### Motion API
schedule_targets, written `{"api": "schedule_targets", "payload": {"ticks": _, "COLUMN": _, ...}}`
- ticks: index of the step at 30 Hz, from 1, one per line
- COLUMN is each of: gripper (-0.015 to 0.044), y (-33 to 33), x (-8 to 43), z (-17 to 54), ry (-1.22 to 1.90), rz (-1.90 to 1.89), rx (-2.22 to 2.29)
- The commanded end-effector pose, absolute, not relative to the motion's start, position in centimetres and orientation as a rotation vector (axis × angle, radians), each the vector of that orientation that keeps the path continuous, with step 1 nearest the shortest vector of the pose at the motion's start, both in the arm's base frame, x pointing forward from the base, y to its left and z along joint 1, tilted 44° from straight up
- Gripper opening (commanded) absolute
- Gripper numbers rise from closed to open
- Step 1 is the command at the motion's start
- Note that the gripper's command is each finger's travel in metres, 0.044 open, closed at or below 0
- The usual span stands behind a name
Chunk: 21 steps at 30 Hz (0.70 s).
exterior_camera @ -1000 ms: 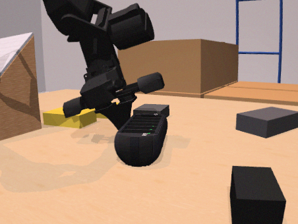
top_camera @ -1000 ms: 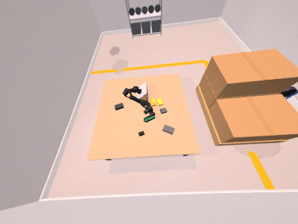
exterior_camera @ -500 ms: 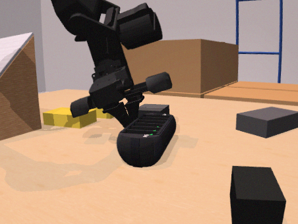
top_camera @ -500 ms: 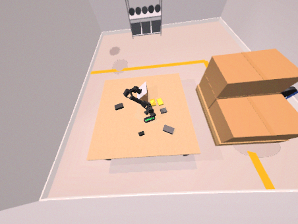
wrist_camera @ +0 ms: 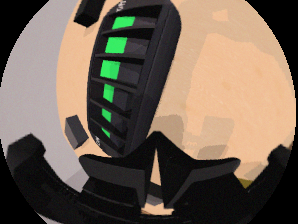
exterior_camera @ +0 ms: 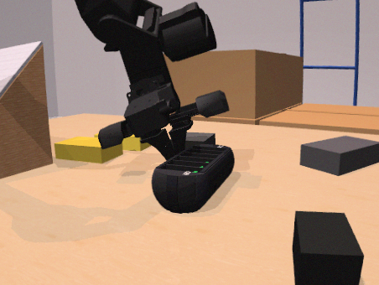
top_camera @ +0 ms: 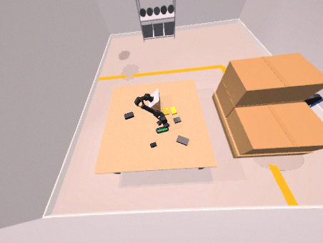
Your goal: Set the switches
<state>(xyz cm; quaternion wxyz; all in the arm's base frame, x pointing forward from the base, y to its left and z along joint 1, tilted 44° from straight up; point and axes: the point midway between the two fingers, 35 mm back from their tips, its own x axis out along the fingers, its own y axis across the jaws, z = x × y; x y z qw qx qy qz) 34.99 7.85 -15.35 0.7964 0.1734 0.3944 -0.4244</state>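
You are looking into a workshop or warehouse-like room. Yellow lines (top_camera: 161, 72) mark its pale floor (top_camera: 179, 193), the kind you find painted in industrial spaces. Large brown cartons (top_camera: 271, 121) (exterior_camera: 226, 84) are stacked on a low wooden base (top_camera: 225, 132) beside your workbench (top_camera: 121, 157) (exterior_camera: 105, 251), a plain wood-coloured top. Against the far wall, you have a metal shelf unit (top_camera: 175, 28) carrying a row of dark round items (top_camera: 156, 11) above dark bins (top_camera: 158, 29). The exterior view shows you a blue metal frame (exterior_camera: 356, 54) behind the cartons. Plain grey walls (top_camera: 43, 89) (exterior_camera: 260, 25) enclose the room, and small block-shaped parts (top_camera: 182, 140) (exterior_camera: 340, 155) are spread over your bench.
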Motion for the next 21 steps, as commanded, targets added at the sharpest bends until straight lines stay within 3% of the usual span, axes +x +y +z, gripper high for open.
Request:
{"api": "schedule_targets", "payload": {"ticks": 1, "gripper": 0.0, "y": 7.9, "x": 34.9, "z": -15.2, "ry": 0.847, "rz": -0.911, "rx": 0.373}}
{"api": "schedule_targets", "payload": {"ticks": 8, "gripper": 0.0, "y": 9.5, "x": 30.8, "z": -10.1, "ry": 0.843, "rz": -0.909, "rx": 0.384}}
{"api": "schedule_targets", "payload": {"ticks": 15, "gripper": 0.0, "y": 9.6, "x": 30.9, "z": -10.1, "ry": 0.842, "rz": -0.911, "rx": 0.384}}
{"api": "schedule_targets", "payload": {"ticks": 21, "gripper": 0.0, "y": 10.2, "x": 33.9, "z": -9.9, "ry": 0.818, "rz": -0.976, "rx": 0.388}}
